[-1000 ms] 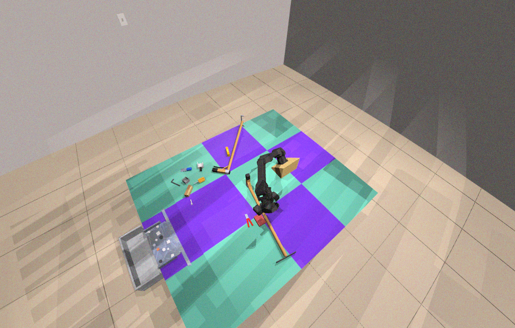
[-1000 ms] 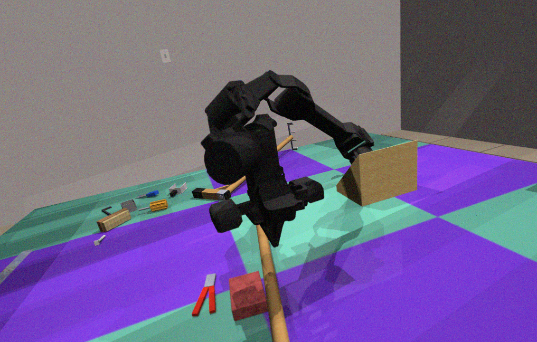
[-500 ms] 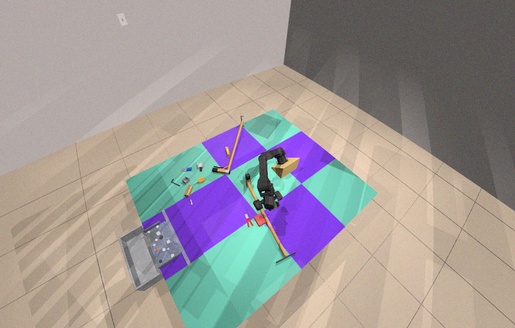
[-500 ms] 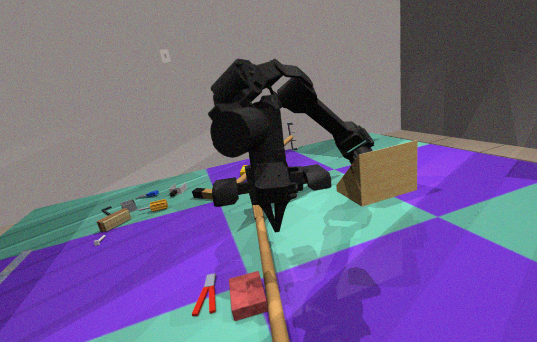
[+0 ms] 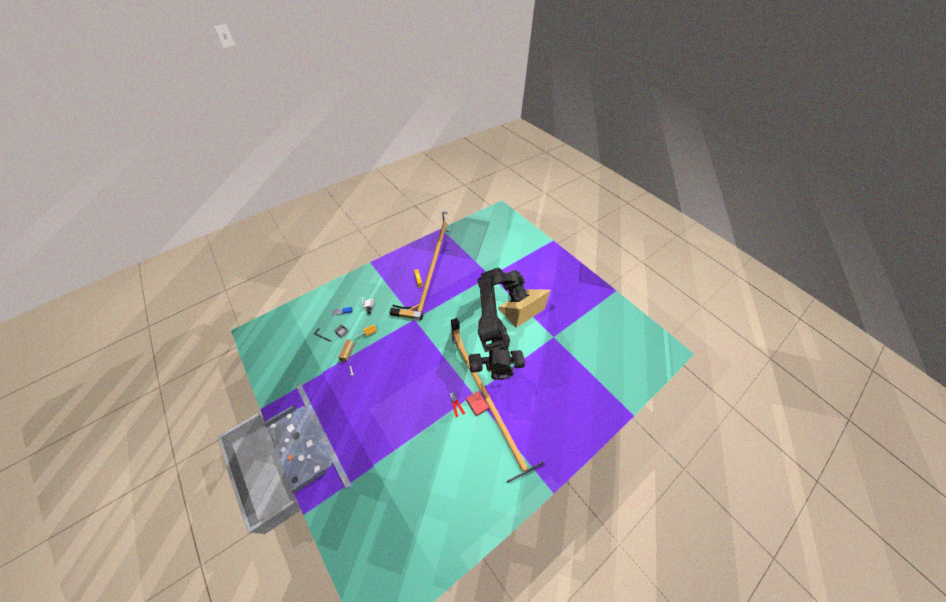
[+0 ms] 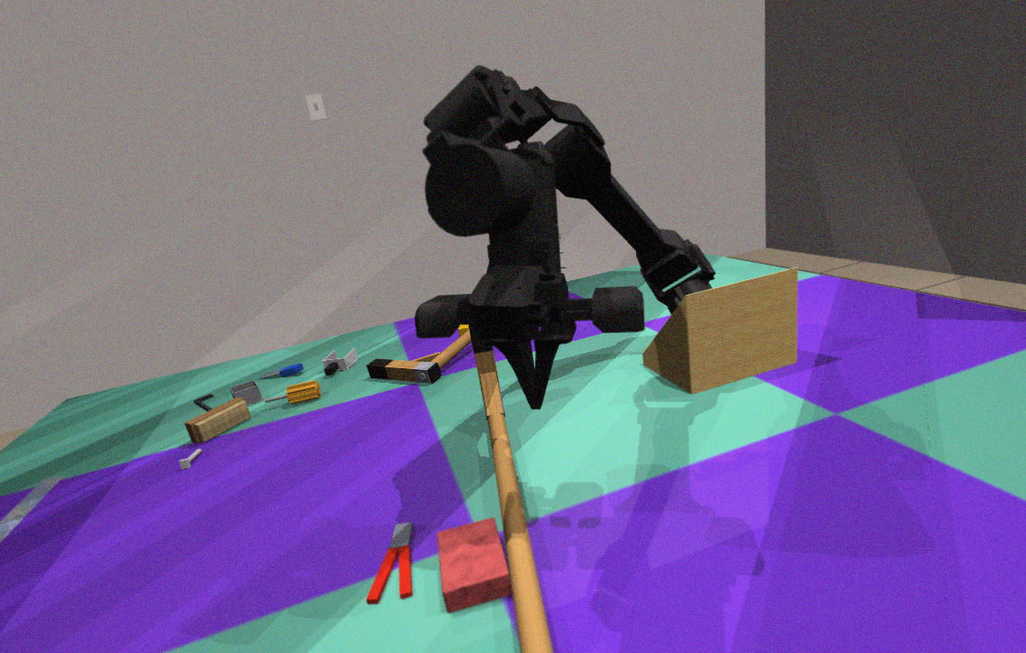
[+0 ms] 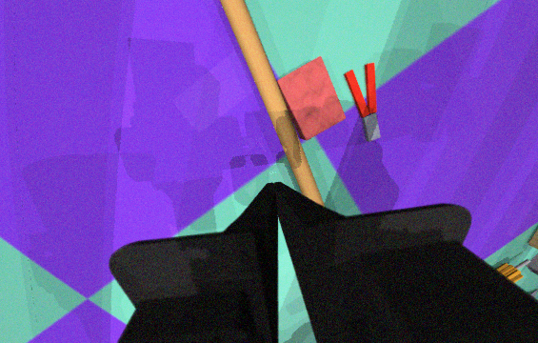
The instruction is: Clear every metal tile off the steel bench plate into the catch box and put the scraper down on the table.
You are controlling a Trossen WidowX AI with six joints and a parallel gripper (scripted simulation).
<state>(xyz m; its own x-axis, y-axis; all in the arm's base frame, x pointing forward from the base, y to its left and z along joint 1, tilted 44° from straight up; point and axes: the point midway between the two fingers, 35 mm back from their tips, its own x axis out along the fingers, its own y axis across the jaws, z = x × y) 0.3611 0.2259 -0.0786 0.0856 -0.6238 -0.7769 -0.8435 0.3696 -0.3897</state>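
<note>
The long scraper (image 5: 496, 418) (image 6: 513, 503) (image 7: 269, 90) is a wooden pole lying flat on the checkered mat, with its thin dark blade (image 5: 524, 471) at the near end. My gripper (image 5: 497, 372) (image 6: 534, 397) (image 7: 273, 189) is shut with nothing between its fingers. It points down well above the mat, right beside the pole's upper part, not around it. The steel bench plate (image 5: 322, 437) lies at the mat's left edge with several small metal tiles (image 5: 294, 443) on it. The grey catch box (image 5: 251, 479) adjoins its outer end.
A red brick (image 5: 477, 404) (image 6: 472, 564) (image 7: 311, 97) touches the pole, with red pliers (image 5: 455, 405) (image 6: 389, 570) (image 7: 368, 92) beside it. A wooden wedge (image 5: 529, 305) (image 6: 731, 333) holds the arm's base. A shorter tool (image 5: 431, 262) (image 6: 406, 371), a wood block (image 5: 345, 349) (image 6: 217, 419) and small hardware lie further off.
</note>
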